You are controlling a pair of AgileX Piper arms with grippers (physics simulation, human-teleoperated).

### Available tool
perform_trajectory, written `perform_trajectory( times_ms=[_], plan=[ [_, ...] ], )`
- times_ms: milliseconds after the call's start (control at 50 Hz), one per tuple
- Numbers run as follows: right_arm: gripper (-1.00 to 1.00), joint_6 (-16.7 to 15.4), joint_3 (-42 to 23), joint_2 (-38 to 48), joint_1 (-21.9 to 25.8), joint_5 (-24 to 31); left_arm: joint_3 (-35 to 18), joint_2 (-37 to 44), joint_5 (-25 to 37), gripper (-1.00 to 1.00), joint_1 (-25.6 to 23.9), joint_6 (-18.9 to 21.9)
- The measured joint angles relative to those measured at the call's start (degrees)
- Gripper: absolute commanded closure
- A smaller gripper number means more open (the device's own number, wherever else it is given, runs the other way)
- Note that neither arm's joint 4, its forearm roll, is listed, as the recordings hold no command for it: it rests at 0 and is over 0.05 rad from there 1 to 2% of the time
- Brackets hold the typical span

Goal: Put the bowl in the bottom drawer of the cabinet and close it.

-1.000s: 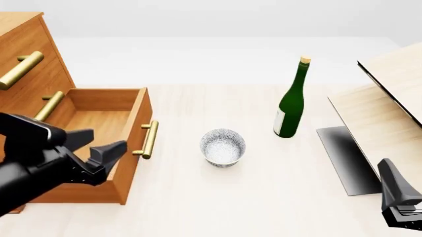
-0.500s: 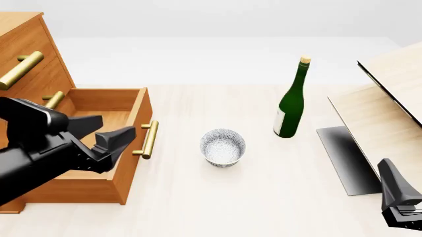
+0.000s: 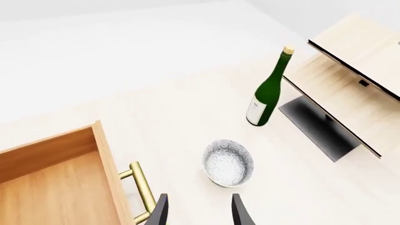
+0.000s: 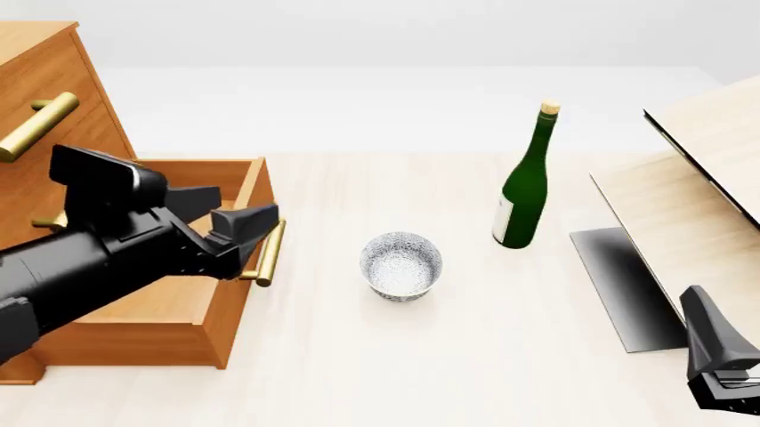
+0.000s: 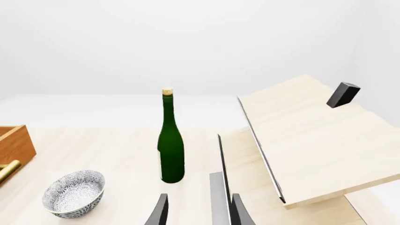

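The speckled white-grey bowl stands upright on the table, right of the cabinet. The bottom drawer is pulled open, its brass handle facing the bowl. My left gripper hovers open over the drawer's front right corner, holding nothing. In the left wrist view the bowl lies just beyond the left gripper, with the drawer beside it. My right gripper sits low at the table's near right, and the right wrist view shows this gripper open and empty, with the bowl far off.
A tall green bottle with a cork stands right of and behind the bowl. A pale slanted wooden structure with a dark base panel fills the right side. Two upper drawers with brass handles are shut.
My left gripper has risen and moved forward and right, from the drawer's near side to over its front corner by the handle. The right arm, bowl and bottle have not moved.
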Motion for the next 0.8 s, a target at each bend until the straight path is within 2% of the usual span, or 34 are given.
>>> perform_trajectory(
  times_ms=[800],
  plan=[
    [-1.00,0.0,0.0,0.0,0.0,0.0,-7.2,18.0,-9.7,-1.00,-2.8,-7.1]
  ],
)
